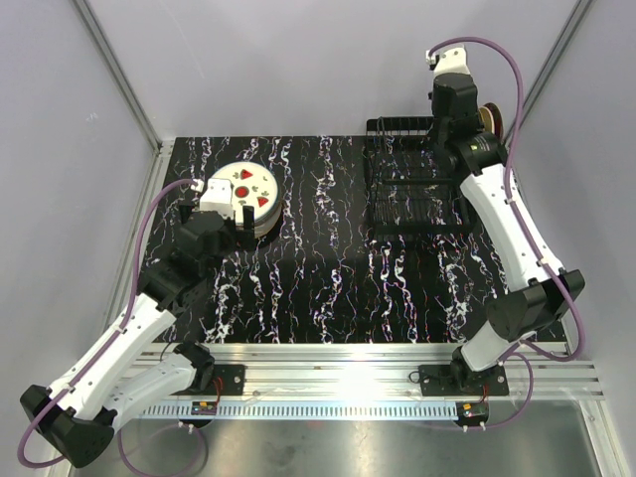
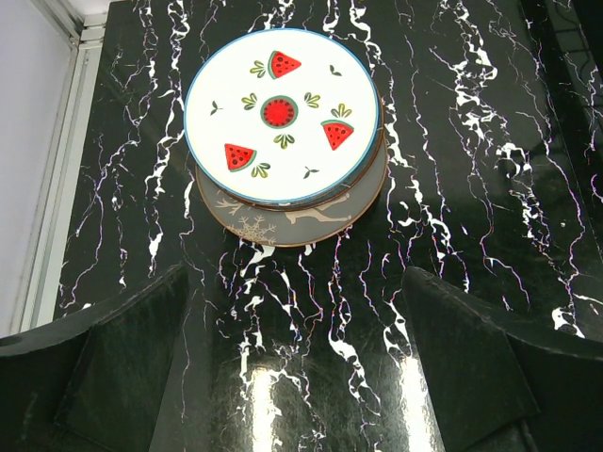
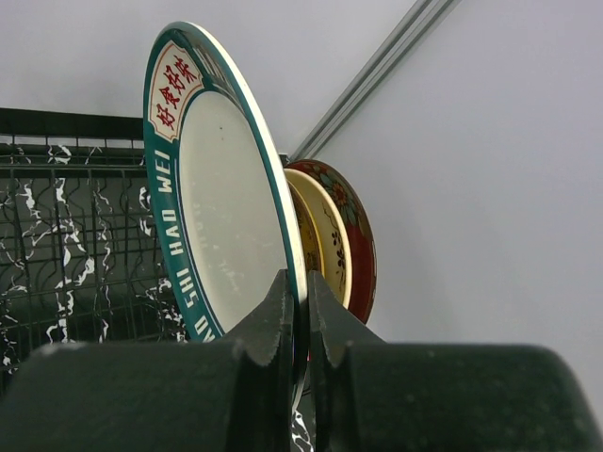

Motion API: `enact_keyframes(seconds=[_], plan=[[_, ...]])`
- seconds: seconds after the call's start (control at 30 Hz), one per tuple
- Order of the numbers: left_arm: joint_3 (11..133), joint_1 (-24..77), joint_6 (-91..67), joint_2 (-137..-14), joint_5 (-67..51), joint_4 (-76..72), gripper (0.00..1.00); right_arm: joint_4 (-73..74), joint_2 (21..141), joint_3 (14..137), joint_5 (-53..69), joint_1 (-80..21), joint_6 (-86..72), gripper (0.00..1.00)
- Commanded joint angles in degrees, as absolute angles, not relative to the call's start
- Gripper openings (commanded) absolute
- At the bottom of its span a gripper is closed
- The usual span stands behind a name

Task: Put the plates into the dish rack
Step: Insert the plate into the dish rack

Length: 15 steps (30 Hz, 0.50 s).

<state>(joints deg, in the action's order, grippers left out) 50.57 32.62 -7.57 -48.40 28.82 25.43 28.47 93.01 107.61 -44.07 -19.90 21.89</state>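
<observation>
At the rack, right hand clamps teal plate reading "WEI HAO"; left hand open.

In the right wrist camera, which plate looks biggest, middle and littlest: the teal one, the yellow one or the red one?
1. Teal-rimmed plate looks biggest, but it is nearest the camera.
2 and 3. Red-rimmed plate and yellow plate: mostly hidden, but the red-rimmed one looks bigger.

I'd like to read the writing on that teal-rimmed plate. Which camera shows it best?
The right wrist view: the teal-rimmed plate stands on edge, close up, lettering readable, clamped in the right gripper. From the top external view the right arm largely hides it. The left wrist view does not show it.
</observation>
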Motion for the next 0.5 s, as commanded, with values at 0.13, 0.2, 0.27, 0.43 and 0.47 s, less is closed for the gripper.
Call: enact_keyframes(seconds=[0.13, 0.2, 0.27, 0.43, 0.47], plan=[[53.26, 32.87, -8.0, -48.43, 27.6, 24.17, 0.99, 23.38, 91.94, 107.14, -45.62, -18.37, 21.62, 0.0], [53.26, 32.87, -8.17, -48.34, 27.51, 24.17, 0.99, 23.47, 91.5, 106.18, -45.44, -18.28, 21.01, 0.0], [53.26, 32.87, -8.17, -48.34, 27.42, 24.17, 0.99, 23.55, 91.41, 105.56, -44.92, -18.19, 20.39, 0.0], [53.35, 32.87, -8.17, -48.34, 27.42, 24.26, 0.99, 23.91, 91.67, 104.24, -44.21, -17.58, 19.25, 0.0], [53.44, 32.87, -8.17, -48.34, 27.42, 24.26, 0.99, 23.91, 91.67, 104.06, -44.12, -17.4, 19.16, 0.0]])
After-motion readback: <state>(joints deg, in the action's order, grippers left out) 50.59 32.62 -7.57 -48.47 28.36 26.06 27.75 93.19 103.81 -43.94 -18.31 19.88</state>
